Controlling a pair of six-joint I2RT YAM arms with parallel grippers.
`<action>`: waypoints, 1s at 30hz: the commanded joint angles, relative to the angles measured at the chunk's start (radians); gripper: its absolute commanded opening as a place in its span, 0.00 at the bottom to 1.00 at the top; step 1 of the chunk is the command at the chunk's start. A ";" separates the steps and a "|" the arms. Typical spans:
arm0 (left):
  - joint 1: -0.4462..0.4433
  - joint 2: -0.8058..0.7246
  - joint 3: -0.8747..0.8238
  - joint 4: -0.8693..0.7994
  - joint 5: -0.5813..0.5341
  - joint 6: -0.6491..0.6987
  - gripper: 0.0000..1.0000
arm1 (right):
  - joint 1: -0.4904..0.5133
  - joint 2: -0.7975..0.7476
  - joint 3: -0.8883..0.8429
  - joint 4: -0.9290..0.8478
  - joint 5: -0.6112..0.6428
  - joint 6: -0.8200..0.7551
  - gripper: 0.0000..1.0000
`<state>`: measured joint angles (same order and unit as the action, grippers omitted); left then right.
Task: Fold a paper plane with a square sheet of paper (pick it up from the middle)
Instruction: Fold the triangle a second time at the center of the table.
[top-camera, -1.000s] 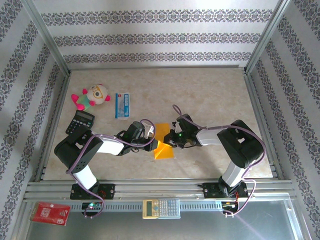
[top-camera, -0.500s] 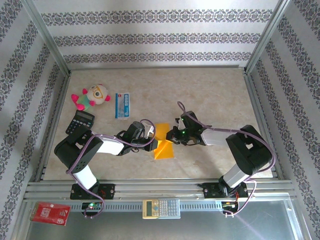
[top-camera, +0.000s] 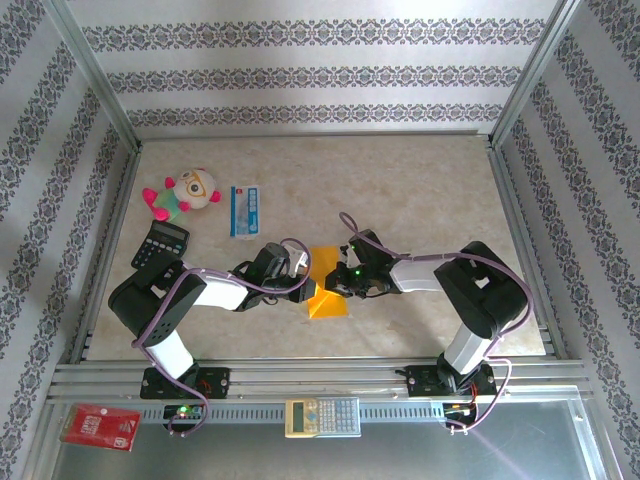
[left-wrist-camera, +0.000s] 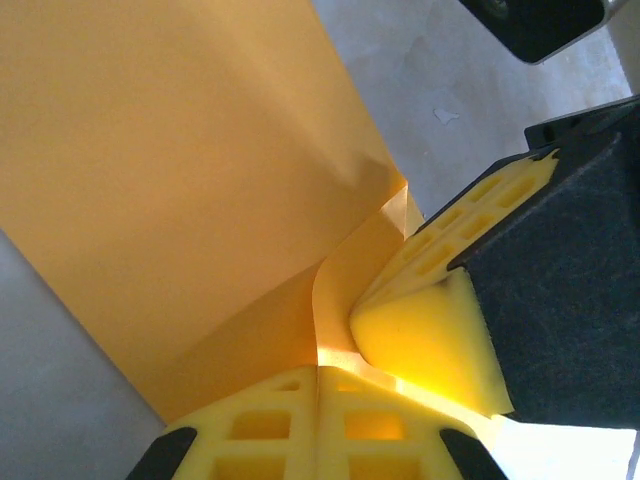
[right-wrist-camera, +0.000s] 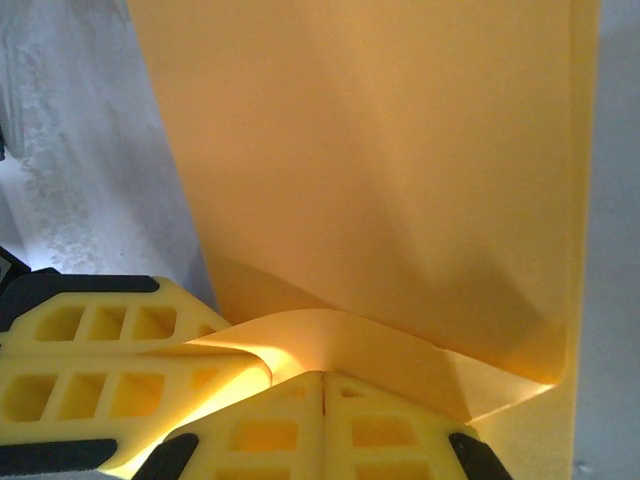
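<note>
Paper (top-camera: 326, 285) sits centre-front on the tabletop (top-camera: 420, 190), just inside the near rail (top-camera: 320, 375). The far centre and the right side of the tabletop are open. Toy (top-camera: 183, 193), packet (top-camera: 245, 210) and black calculator (top-camera: 160, 244) are grouped far left, well apart from the paper.

Left end effector (top-camera: 305, 290) comes in from the left and right end effector (top-camera: 336, 283) from the right, nearly nose to nose over the paper with almost no room between them.

Left wrist view: left end effector (left-wrist-camera: 318, 375) has its fingers pressed together on a raised ridge at the paper's (left-wrist-camera: 180, 170) middle, with a raised flap beside them. The right one's pad (left-wrist-camera: 420, 340) is touching that flap.

Right wrist view: right end effector (right-wrist-camera: 322, 378) is likewise clamped on a raised ridge of paper (right-wrist-camera: 370, 150). The sheet beyond lies flat and its right edge runs straight along a bare strip of tabletop.

Versus half a second ago, the right arm's elbow has pulled back in and its wrist has shifted slightly left, toward the left arm. The left arm and the paper's position are unchanged.

From the top, both end effectors cover the paper's middle, so the fold shape is unreadable. Both wrist views cut off the paper's outer edges. Cannot tell whether the ridge is a set crease or just a bulge.
</note>
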<state>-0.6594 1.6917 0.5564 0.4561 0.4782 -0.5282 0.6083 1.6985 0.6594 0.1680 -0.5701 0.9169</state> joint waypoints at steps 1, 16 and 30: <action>0.013 0.075 -0.029 -0.175 -0.156 0.041 0.00 | -0.028 0.012 -0.006 0.001 0.006 -0.023 0.05; 0.012 0.079 -0.027 -0.176 -0.157 0.040 0.00 | -0.015 -0.011 0.002 -0.011 -0.013 -0.020 0.05; 0.014 0.019 -0.008 -0.219 -0.166 0.037 0.04 | -0.038 0.050 -0.045 -0.019 0.019 -0.042 0.05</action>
<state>-0.6605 1.6844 0.5652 0.4286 0.4706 -0.5278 0.5777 1.7077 0.6495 0.1913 -0.5892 0.8978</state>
